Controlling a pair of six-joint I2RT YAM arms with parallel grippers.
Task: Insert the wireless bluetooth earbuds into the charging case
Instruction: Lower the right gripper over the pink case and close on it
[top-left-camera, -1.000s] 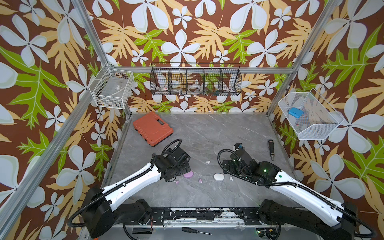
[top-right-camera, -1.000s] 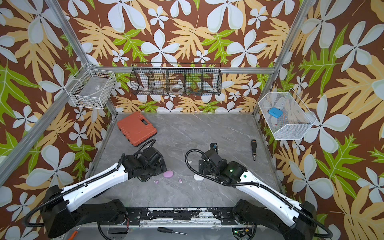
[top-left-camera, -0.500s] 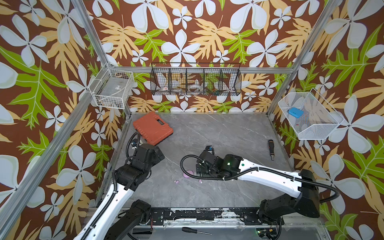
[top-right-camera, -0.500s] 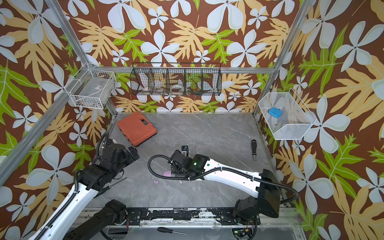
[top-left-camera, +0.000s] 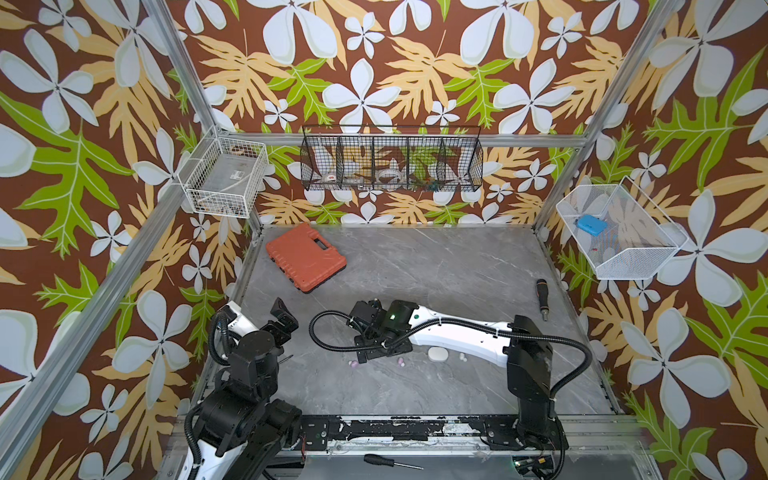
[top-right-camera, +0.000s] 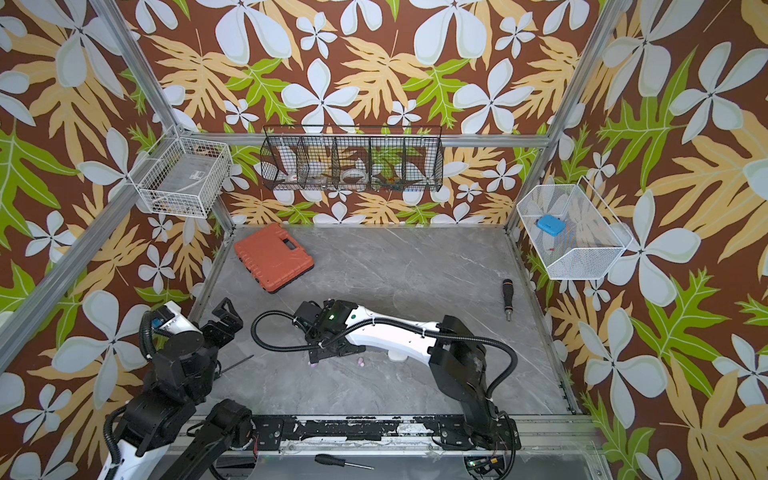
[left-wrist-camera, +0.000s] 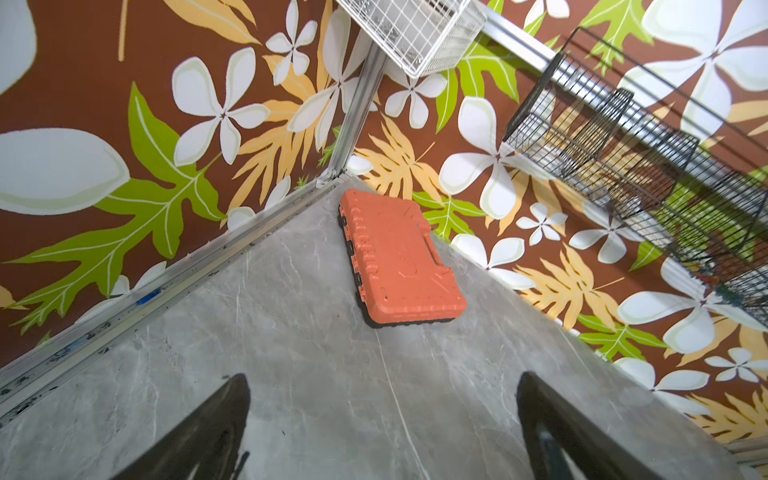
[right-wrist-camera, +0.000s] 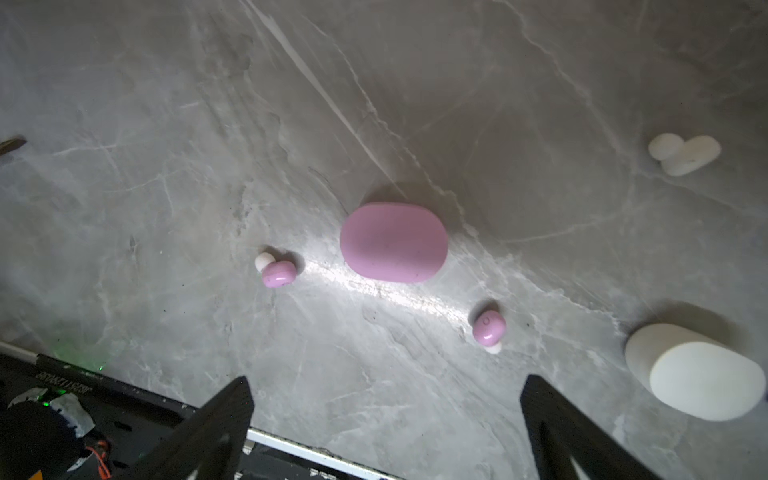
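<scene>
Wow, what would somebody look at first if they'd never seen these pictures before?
Probably the loud wallpaper of white flowers and green and yellow leaves, covering every wall around the grey table. Next comes the bright orange case, lying flat near the table's far left corner. Then the right gripper, open and reaching across the middle, hangs over a pink pebble-shaped case, with tiny pink earbuds lying apart from it on either side.

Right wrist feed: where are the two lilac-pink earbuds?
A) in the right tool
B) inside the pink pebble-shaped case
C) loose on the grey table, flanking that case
C: one lilac-pink earbud and the second lilac-pink earbud lie on the grey table flanking the shut pink pebble-shaped case; the right tool is open, empty.
</scene>
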